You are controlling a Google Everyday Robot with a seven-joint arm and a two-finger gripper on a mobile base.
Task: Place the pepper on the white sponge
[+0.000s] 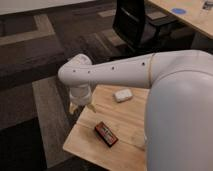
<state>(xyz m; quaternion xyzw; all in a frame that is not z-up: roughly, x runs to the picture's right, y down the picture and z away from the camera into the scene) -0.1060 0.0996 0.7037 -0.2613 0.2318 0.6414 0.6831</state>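
Jaws spread wide, nothing visible between them, on the gripper (83, 107) over the table's (127, 122) left edge. Arm (165, 100) hides the table's right side. White sponge (122, 94) lies flat, a small rounded pad.

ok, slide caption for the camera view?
Arm over the wooden table, claw open above its edge; white sponge and red-and-black box lie apart on top; no pepper visible.

No text, brand, number or sign can be read from this position. The flat red-and-black rectangular box (106, 134) on the light wooden counter (131, 119) carries pale markings on its top face, all illegible. The blue round mark (178, 10) on the far counter (196, 22) is likewise illegible. The end effector (82, 106) hangs over the light wooden counter's left rear edge, fingers apart.
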